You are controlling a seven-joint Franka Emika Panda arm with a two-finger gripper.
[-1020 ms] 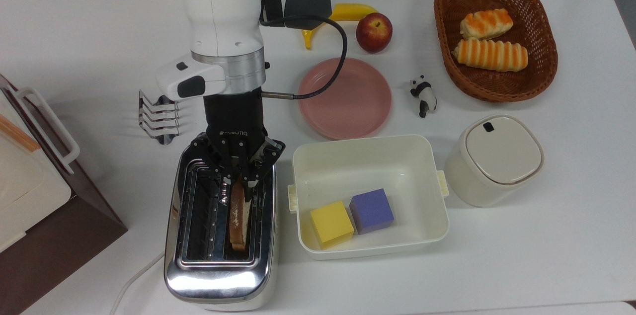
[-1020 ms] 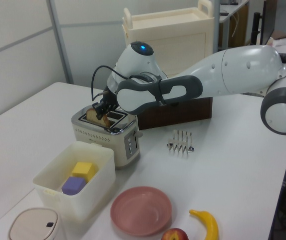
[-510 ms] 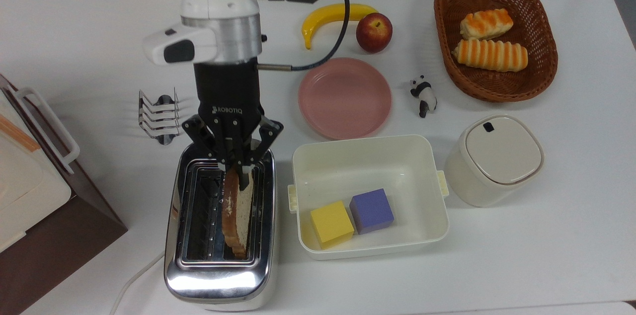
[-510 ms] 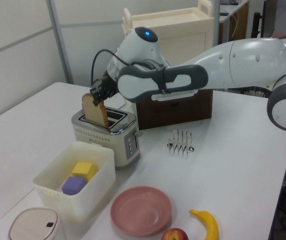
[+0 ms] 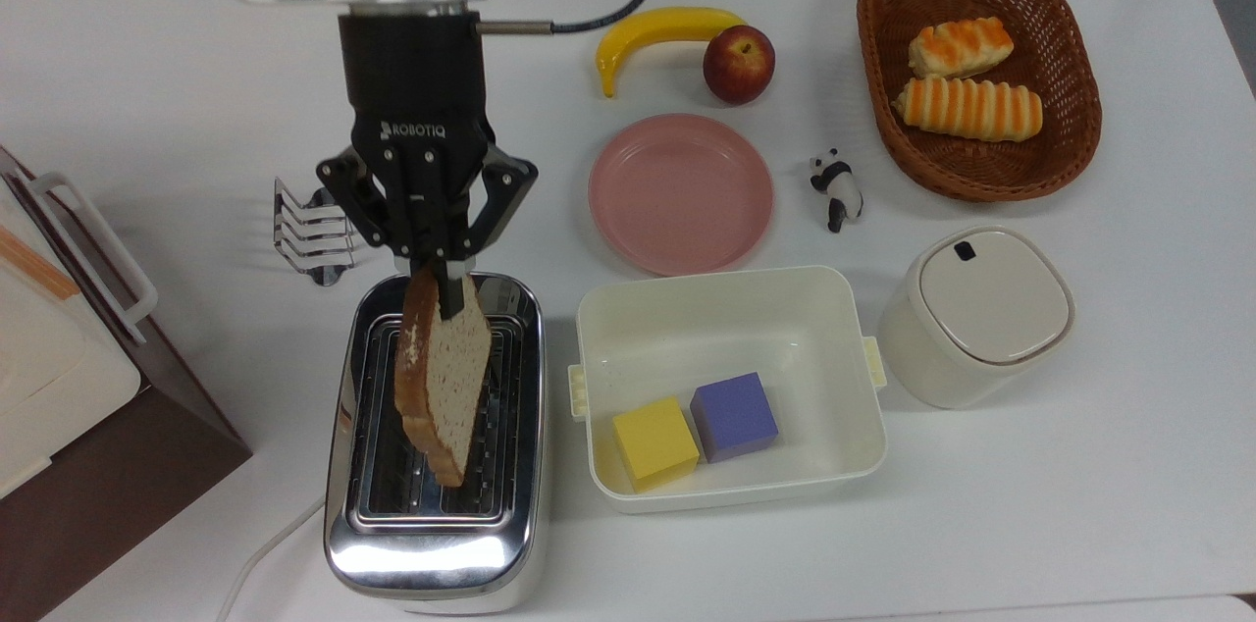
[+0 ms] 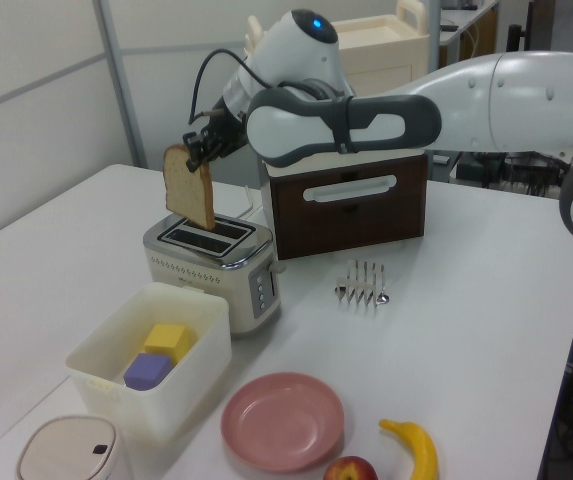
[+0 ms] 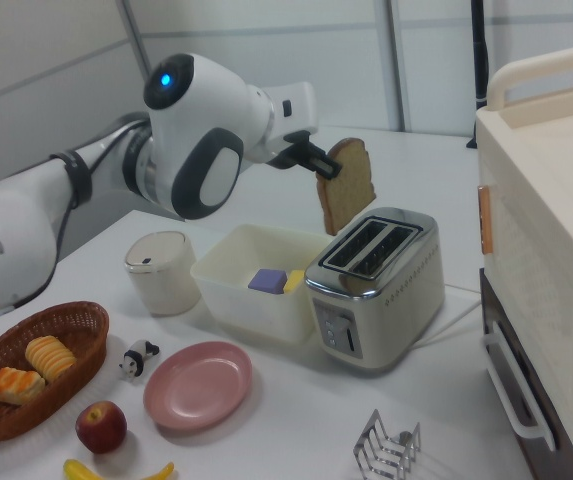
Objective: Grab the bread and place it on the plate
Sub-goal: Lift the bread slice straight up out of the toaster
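A tan-brown slice of bread [image 5: 444, 372] [image 6: 190, 185] [image 7: 346, 187] with a darker crust hangs upright in the air, clear above the chrome toaster [image 5: 437, 544] [image 6: 211, 262] [image 7: 376, 290]. My gripper [image 5: 442, 293] [image 6: 198, 158] [image 7: 318, 166] is shut on the slice's top edge. The round pink plate [image 5: 681, 193] [image 6: 282, 421] [image 7: 199, 384] lies bare on the white table, to the top view's right of the toaster and beyond the white tub.
A white tub [image 5: 728, 308] with a yellow and a purple cube stands beside the toaster. Around the plate are a banana [image 5: 657, 28], an apple [image 5: 738, 64], a panda figure [image 5: 836, 187], a lidded jar [image 5: 973, 313], a wicker basket [image 5: 976, 68] of striped rolls and a wire toast rack [image 5: 314, 230].
My gripper has risen with the bread in it. The slice went from sitting in the toaster slot to hanging fully clear above the toaster.
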